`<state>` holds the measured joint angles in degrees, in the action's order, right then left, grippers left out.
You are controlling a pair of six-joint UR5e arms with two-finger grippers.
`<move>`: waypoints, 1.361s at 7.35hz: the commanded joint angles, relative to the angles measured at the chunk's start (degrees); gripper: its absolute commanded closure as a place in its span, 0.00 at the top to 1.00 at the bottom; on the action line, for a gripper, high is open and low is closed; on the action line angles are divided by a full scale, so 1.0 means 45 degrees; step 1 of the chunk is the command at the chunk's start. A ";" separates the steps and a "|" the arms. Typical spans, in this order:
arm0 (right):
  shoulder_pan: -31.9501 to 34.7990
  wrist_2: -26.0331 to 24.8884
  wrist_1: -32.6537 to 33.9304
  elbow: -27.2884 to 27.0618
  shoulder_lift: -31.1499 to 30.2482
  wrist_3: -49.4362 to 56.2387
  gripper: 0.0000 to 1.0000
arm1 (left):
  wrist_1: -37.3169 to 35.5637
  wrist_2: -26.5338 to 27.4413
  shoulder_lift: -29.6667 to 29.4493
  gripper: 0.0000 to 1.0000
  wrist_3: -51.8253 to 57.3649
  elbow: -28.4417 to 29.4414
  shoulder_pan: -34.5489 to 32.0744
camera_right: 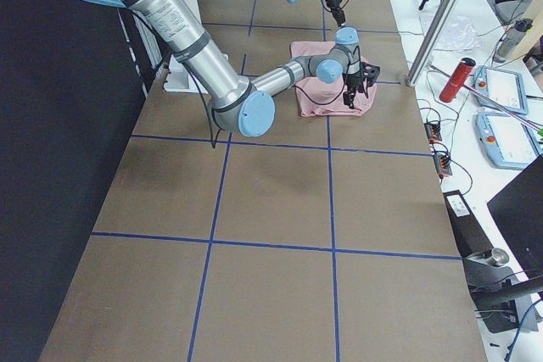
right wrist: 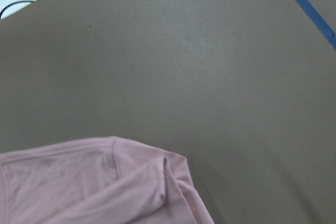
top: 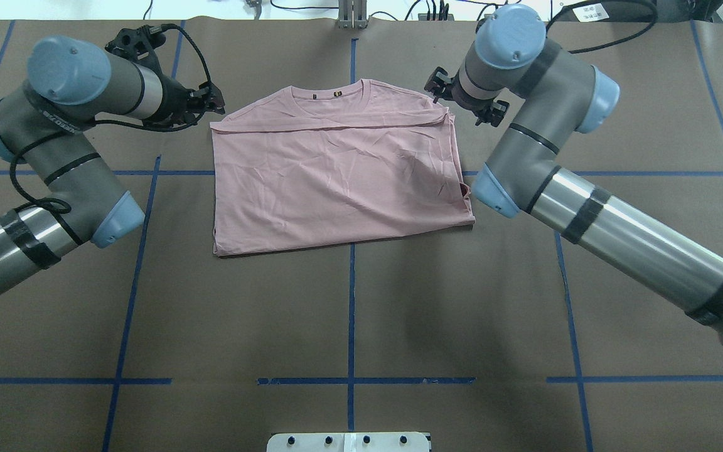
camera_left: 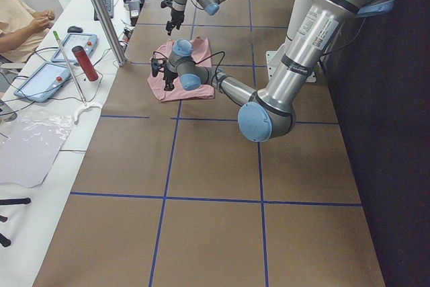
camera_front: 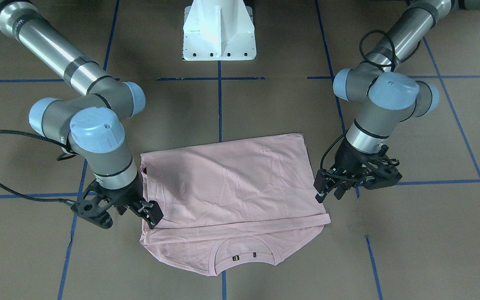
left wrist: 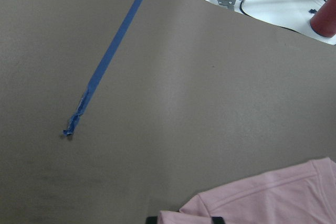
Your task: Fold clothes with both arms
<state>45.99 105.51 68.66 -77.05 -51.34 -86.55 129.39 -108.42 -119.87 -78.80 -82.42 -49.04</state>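
Two jaws beside tee [camera_front: 231, 183], L's parted.

My T-shirt [top: 336, 182] lies flat at the table's middle. It is pale pink, plain side up, lightly creased, and folded to a rough rectangle. Its round collar [top: 335, 95] lies at the far edge, uncovered beyond a folded layer's straight edge. My left arm [top: 60, 169] bends in from the left, with the left gripper [camera_front: 329, 191] just beside the shirt's far left corner, fingers apart. My right arm [top: 619, 232] mirrors it, with the right gripper [camera_front: 151, 214] at the far right corner; I cannot tell whether it touches the cloth.
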 commanded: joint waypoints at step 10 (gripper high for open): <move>-0.2994 -0.1611 0.0171 -0.3952 -0.3611 -0.4047 0.79 | 0.0095 -0.0282 0.0406 0.66 -0.1024 -0.0844 0.0019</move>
<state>32.58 98.27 69.35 -95.12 -67.59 -104.81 129.82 -109.69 -118.04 -83.34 -86.23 -48.96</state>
